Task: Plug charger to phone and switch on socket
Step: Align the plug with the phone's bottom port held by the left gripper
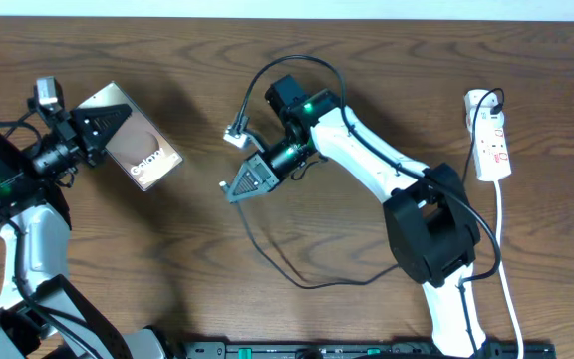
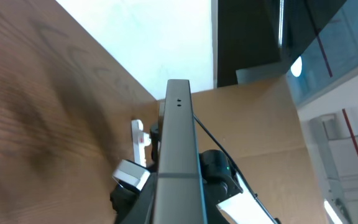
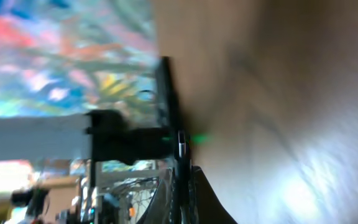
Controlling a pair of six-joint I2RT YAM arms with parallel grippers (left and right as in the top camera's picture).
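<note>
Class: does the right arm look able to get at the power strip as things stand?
Probably yes: the power strip lies uncovered near that arm's base; the right gripper must swing back.

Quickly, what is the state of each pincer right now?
Left pincer: closed, holding the phone off the table.
Right pincer: closed, apparently on the end of the charger.

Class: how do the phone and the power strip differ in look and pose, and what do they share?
Colour: the phone is brown with pale lettering; the power strip is white with red marks. Pose: the phone sits diagonally, clamped by the left gripper; the power strip lies free on the table. Both are flat and oblong.
</note>
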